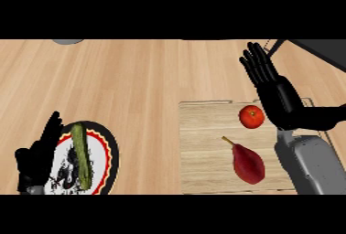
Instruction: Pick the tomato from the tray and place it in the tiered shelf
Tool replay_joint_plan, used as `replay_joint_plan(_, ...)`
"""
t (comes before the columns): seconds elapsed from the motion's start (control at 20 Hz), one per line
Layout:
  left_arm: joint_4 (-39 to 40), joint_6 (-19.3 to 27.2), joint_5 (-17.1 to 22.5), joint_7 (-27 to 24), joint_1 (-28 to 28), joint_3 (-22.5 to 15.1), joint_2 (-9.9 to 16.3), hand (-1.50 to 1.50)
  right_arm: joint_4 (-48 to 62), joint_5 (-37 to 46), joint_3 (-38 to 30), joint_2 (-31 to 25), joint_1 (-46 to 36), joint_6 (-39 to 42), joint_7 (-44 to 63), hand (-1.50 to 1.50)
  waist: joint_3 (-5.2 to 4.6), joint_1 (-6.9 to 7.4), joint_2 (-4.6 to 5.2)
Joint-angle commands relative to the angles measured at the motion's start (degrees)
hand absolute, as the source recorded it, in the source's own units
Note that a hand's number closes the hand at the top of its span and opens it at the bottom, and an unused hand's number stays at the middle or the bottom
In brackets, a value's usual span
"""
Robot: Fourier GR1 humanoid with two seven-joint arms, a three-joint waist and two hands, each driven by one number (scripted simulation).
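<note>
A round red tomato [251,116] lies on the pale wooden tray [202,151] near its far right corner. My right hand [273,89] stands just to the right of the tomato, fingers straight and pointing away, open and holding nothing. A dark corner of the tiered shelf [323,49] shows at the far right edge. My left hand [37,157] rests open at the lower left, beside a plate.
A dark red pear [247,163] lies on the tray in front of the tomato. A patterned plate [94,157] with a green cucumber [81,153] sits at lower left. A grey object [67,41] peeks in at the top edge, left of centre.
</note>
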Motion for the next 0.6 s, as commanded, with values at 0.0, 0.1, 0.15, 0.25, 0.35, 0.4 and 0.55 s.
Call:
replay_joint_plan(0.0, 4.28, -1.37, -0.59, -0.36, -2.09, -0.28, -1.51, 0.00, 2.76, 3.16, -1.31, 0.66, 0.22, -1.48, 0.39, 1.50, -0.32, 1.20, -1.93)
replay_joint_plan(0.1, -1.86, -3.67, 1.97, 5.34, -2.42, 0.99, 1.96, 0.00, 6.61, 10.94, 3.04, 2.67, -4.73, -7.97, 2.88, 1.50, -0.30, 1.98, -1.96)
replay_joint_plan(0.15, 1.65, -3.31, 1.53, 3.70, -4.02, 1.55, 1.71, 0.00, 7.42, 12.83, 2.72, 1.11, -7.50, -9.37, 6.26, 1.50, -0.36, 1.80, -1.89)
replay_joint_plan(0.25, -1.22, -5.69, 3.26, 4.83, -2.83, 2.47, 3.83, 0.00, 10.35, 19.44, 5.93, 1.89, -9.37, -13.81, 8.78, 1.50, -0.37, 2.75, -1.92)
replay_joint_plan(0.35, 1.08, -4.06, 3.55, 4.37, -2.31, 2.87, 2.25, 0.00, 13.69, 28.41, -1.07, -9.58, -1.54, -24.22, 10.38, 1.50, -1.23, -2.06, -1.98)
replay_joint_plan(0.4, 1.31, -5.43, 4.21, 4.56, -1.62, 2.77, 2.62, 0.00, 14.52, 32.08, -0.15, -8.79, -1.31, -28.49, 10.97, 1.50, -0.95, -0.56, -1.98)
replay_joint_plan(0.55, -0.71, -8.86, 6.64, 6.42, -1.14, 3.55, 4.36, 0.00, 11.55, 41.37, 8.26, 1.05, 0.06, -38.61, 16.99, -1.50, -0.46, 1.43, -2.37)
